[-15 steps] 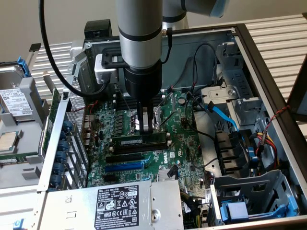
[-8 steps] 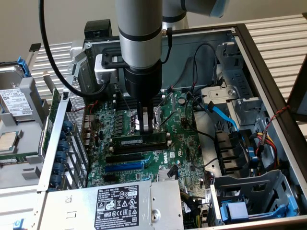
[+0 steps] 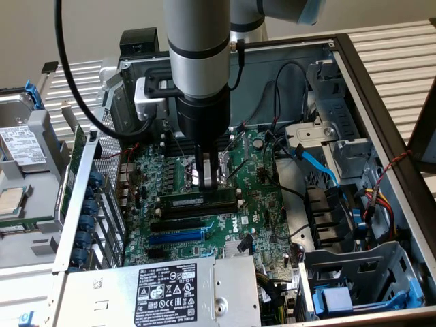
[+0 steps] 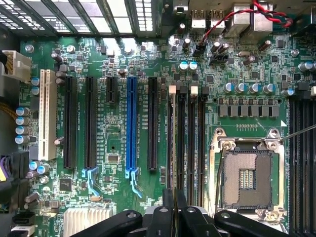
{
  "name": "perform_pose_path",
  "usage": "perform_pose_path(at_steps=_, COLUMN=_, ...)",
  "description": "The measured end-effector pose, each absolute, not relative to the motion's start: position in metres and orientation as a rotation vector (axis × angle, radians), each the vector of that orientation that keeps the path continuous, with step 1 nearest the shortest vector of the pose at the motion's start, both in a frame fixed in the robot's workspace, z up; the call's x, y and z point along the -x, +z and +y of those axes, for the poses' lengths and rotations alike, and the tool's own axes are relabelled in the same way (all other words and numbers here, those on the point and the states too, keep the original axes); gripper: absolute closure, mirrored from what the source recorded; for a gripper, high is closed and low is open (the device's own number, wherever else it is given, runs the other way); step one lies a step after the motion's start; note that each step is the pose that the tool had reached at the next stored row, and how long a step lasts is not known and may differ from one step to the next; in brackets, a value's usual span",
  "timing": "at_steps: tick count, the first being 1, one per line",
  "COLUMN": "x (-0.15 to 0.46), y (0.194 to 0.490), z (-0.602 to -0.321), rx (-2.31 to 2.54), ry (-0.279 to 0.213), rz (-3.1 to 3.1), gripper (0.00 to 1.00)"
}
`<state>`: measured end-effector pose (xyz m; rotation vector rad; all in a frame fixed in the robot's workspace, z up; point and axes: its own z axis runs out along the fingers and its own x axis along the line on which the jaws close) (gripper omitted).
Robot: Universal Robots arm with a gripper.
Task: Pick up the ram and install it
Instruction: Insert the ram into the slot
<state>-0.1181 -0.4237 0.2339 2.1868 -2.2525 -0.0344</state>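
One ram [image 3: 194,202] stands on edge in a black memory slot [image 4: 190,148] beside the processor socket [image 4: 246,173], mid-motherboard [image 3: 228,225]; the gripper [image 3: 208,184], fingers nearly pressed together, pinches its upper edge; pickup looks done; full seating cannot be judged.

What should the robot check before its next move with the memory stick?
1. End effector gripping the ram: ok, it is closed on the ram's thin top edge.
2. Ram in line with its black slot: ok, in the wrist view its edge runs straight along the slot, beside the CPU socket.
3. Ram pushed fully down: cannot tell.
4. White clip at the slot's end snapped shut: cannot tell.
5. Neighbouring slot free: ok, nothing sits in it.
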Motion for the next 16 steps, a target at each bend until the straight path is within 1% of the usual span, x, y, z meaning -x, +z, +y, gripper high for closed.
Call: perform_pose_path(at_steps=16, x=0.119, y=0.2337, z=-0.424, rx=-2.182, ry=-0.03, rz=-2.259, gripper=0.87)
